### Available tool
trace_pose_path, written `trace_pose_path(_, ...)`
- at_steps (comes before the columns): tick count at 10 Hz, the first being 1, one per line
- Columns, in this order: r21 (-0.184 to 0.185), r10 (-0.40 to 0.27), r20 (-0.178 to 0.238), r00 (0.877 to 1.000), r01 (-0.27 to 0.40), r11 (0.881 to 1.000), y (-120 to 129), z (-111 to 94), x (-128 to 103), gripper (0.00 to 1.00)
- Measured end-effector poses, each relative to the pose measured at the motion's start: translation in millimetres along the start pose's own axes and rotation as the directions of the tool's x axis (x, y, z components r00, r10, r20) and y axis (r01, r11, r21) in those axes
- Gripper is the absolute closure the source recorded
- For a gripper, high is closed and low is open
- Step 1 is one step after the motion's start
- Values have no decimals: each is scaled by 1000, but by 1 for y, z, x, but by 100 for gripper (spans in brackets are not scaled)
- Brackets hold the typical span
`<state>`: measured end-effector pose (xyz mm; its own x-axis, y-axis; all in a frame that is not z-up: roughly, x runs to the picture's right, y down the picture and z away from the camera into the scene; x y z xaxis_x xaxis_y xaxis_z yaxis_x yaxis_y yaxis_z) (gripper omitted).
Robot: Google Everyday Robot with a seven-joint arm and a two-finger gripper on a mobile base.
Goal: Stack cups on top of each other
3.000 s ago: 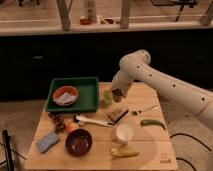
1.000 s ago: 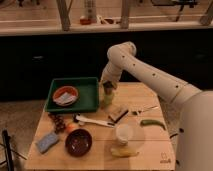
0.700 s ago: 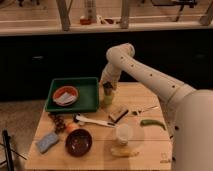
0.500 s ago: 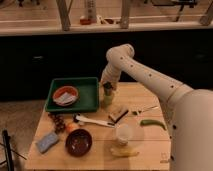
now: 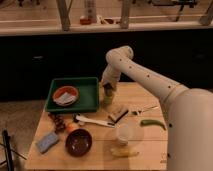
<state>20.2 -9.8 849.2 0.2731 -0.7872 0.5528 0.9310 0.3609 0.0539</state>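
Note:
The pale yellow-green cup [image 5: 107, 99] stands upright on the wooden table [image 5: 150, 145], just right of the green tray. My gripper [image 5: 108, 88] hangs straight down over it from the white arm [image 5: 145, 75]. It is opening at the dark brownish-olive cup [image 5: 108, 90], which sits directly on top of the pale cup's mouth. I cannot tell how deep the dark cup sits inside the pale one.
A green tray [image 5: 87, 97] with an orange bowl [image 5: 65, 94] lies at the left. In front are a white-handled brush [image 5: 92, 120], a dark block [image 5: 118, 114], a fork [image 5: 143, 109], a green pepper [image 5: 152, 123], a white cup [image 5: 124, 133], a banana [image 5: 124, 152], a dark red bowl [image 5: 79, 142] and a blue sponge [image 5: 47, 142].
The arm carried the dark cup left from the table's middle to above the pale cup. Over the last second it has stayed there, sinking slightly.

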Motion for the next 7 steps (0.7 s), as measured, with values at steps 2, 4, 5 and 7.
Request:
trace_pose_path(2, 3, 10, 5, 1000, -10, 1000, 2, 2, 2, 43)
trace_pose_path(4, 7, 15, 11, 1000, -15, 1000, 2, 5, 3, 25)
trace_pose_path(5, 8, 15, 15, 1000, -15, 1000, 1, 7, 2, 20)
trace_pose_path(7, 9, 18, 18, 1000, -18, 1000, 2, 8, 3, 20)
